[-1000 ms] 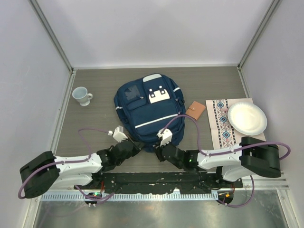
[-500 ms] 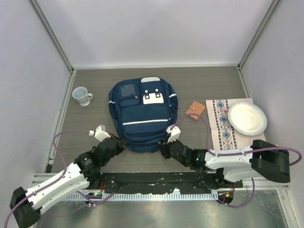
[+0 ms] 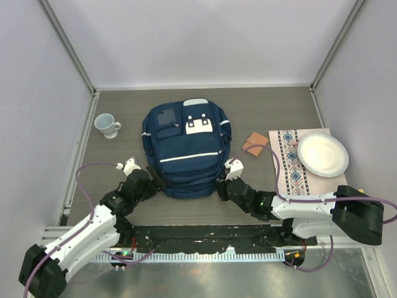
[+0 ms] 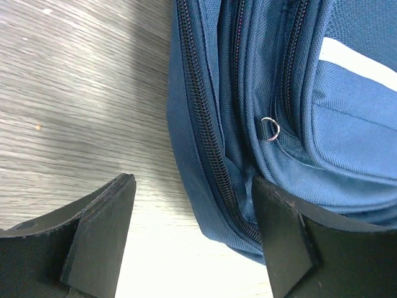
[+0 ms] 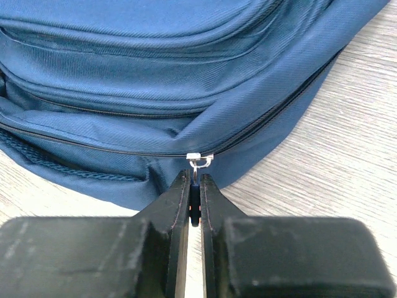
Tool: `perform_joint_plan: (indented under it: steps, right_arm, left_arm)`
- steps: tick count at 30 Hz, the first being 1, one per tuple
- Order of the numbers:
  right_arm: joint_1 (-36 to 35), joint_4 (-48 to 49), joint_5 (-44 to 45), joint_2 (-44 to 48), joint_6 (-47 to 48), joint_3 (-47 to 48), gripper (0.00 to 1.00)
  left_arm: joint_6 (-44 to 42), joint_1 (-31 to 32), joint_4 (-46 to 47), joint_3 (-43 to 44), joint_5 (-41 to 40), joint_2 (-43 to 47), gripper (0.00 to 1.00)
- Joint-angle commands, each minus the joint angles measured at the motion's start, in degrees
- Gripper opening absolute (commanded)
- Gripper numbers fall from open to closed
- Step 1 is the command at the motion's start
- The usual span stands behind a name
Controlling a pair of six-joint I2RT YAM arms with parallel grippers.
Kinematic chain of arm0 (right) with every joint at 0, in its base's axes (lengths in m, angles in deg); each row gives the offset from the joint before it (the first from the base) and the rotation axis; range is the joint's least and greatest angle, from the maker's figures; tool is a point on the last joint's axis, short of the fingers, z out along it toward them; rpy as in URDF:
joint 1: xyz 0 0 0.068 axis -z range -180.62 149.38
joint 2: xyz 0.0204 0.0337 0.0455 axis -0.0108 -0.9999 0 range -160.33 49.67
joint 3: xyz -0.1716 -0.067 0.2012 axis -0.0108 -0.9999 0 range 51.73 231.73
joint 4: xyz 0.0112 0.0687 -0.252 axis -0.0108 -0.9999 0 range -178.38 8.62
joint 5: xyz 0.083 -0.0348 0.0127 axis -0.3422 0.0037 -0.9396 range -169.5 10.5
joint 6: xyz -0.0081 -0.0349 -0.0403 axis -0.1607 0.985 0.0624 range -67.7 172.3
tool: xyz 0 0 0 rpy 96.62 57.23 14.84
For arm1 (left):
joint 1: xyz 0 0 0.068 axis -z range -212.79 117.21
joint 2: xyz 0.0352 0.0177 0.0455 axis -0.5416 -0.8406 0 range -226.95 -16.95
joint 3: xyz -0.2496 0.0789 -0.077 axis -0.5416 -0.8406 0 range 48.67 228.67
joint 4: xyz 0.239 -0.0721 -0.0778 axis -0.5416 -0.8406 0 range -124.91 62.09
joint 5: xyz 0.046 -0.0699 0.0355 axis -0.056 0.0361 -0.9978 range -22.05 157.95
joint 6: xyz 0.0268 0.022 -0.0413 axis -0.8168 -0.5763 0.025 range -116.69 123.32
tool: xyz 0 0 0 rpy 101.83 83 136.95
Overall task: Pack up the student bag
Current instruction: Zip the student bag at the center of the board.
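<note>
At the near edge of the table [image 3: 279, 112], two grippers meet one student bag [image 3: 186, 149]. The left gripper [image 4: 192, 245] has its fingers [image 4: 102, 230] spread wide. The bag's near left corner and a zip seam lie between them, and nothing is gripped. The right gripper [image 5: 195, 186] has its fingers pressed together on one metal zipper pull [image 5: 199, 161] at the bag's near right corner. The navy bag lies flat mid-table, pockets up. Farther off are one white mug [image 3: 107, 124] towards the far left corner, one brown wallet [image 3: 255, 143] just right of the bag, and one patterned placemat [image 3: 286, 167] at the right edge carrying one white plate [image 3: 322, 155].
</note>
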Motion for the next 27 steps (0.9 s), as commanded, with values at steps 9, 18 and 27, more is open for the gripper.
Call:
perform_joint_plan:
  steps: [9, 18, 27]
  right_arm:
    - [-0.12, 3.18, -2.85, -4.25, 1.84, 1.01, 0.01]
    - [-0.12, 5.11, -3.38, -6.45, 1.94, 1.81, 0.01]
    - [-0.20, 5.46, -3.91, -6.02, 2.28, 1.81, 0.01]
  left_arm:
    - [15.79, 2.56, 9.70, -7.43, 2.20, 15.99, 0.85]
    - [21.60, 8.71, 14.00, -8.40, -1.84, 18.81, 0.86]
    - [29.58, 29.97, 29.02, -8.23, -18.26, -1.02, 0.90]
